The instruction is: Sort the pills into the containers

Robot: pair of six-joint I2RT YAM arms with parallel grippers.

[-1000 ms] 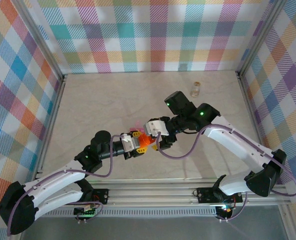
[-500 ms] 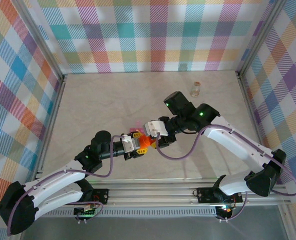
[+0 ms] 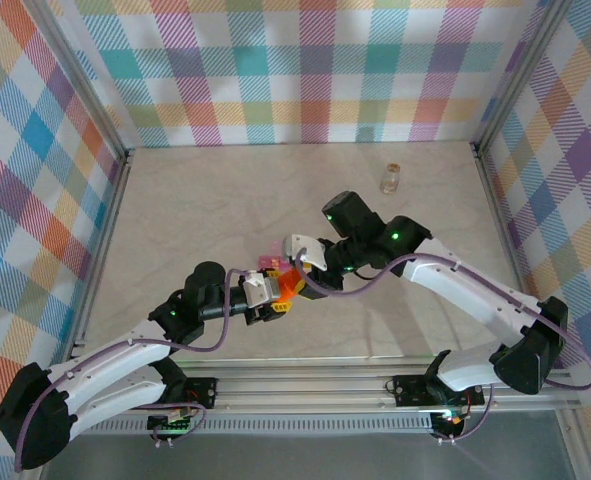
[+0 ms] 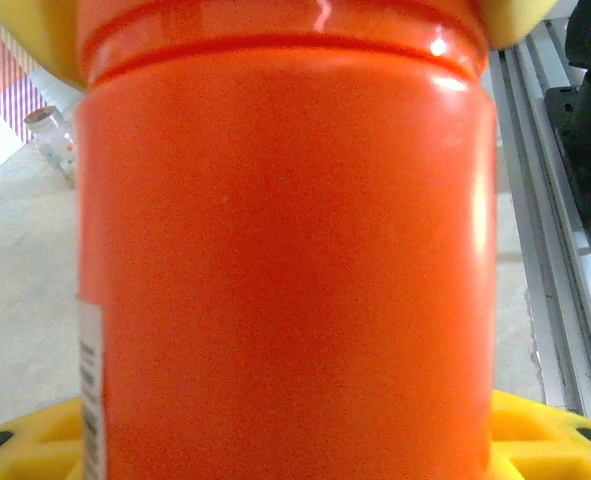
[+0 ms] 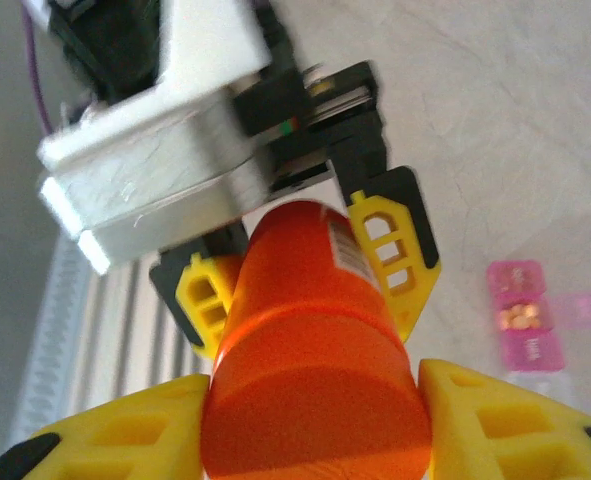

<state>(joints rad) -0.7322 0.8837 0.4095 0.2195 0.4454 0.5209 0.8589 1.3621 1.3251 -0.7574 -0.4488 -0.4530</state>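
Observation:
An orange pill bottle is held off the table between both arms. My left gripper is shut on its body, which spans the left wrist view. My right gripper is shut on the bottle's cap end, a yellow finger on each side; the left gripper's fingers clamp the body farther along. The small pink pill box lies flat on the table beyond, with something orange in its middle compartment. From above, the pill box peeks out just behind the grippers.
A small clear glass vial stands at the back right of the table and appears again at the left of the left wrist view. Checked walls enclose three sides. The aluminium rail runs along the near edge.
The right wrist has turned nearly in place over the bottle's end. The left gripper has kept hold of the bottle, nearly still.

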